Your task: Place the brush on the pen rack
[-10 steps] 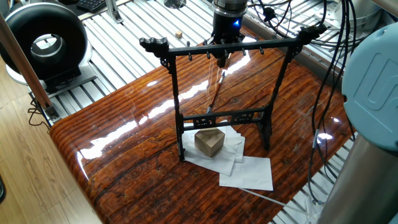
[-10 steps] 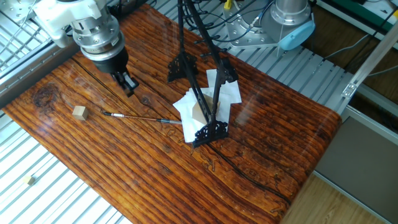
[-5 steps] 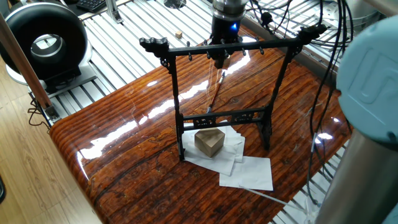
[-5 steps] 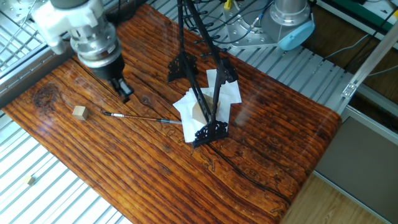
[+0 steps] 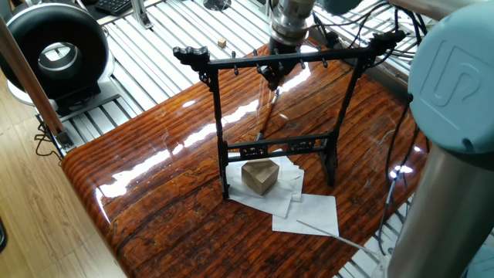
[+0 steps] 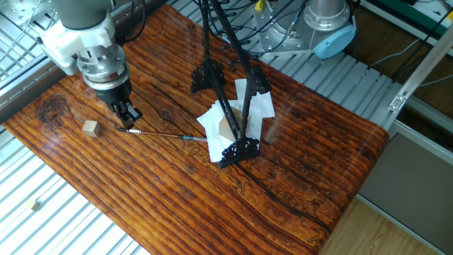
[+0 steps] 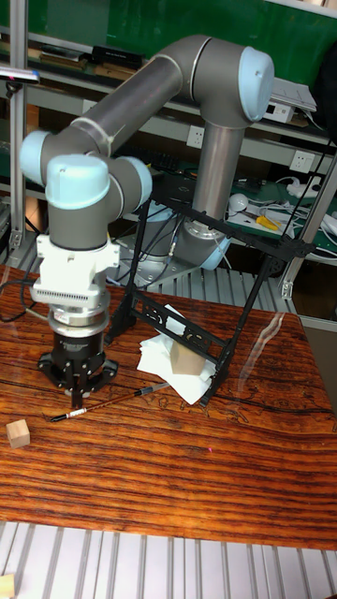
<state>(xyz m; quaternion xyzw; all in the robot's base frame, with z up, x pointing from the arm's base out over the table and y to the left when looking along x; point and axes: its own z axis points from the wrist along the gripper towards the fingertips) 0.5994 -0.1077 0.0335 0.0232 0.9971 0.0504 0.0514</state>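
The brush lies flat on the wooden table, a thin dark shaft also seen as brush and, behind the frame, brush. The pen rack stands upright mid-table, with nothing hanging from its pegs; it shows too as pen rack and pen rack. My gripper points straight down just above the brush's outer end. Its fingers look slightly apart and hold nothing. It appears again as gripper and gripper.
A small wooden cube sits on the table just left of the brush end. A brown block rests on white paper sheets under the rack. A black round device stands beyond the table's left side.
The gripper has come down and shifted toward the brush's outer end, from well above the table to just over it. The brush and rack have not moved.
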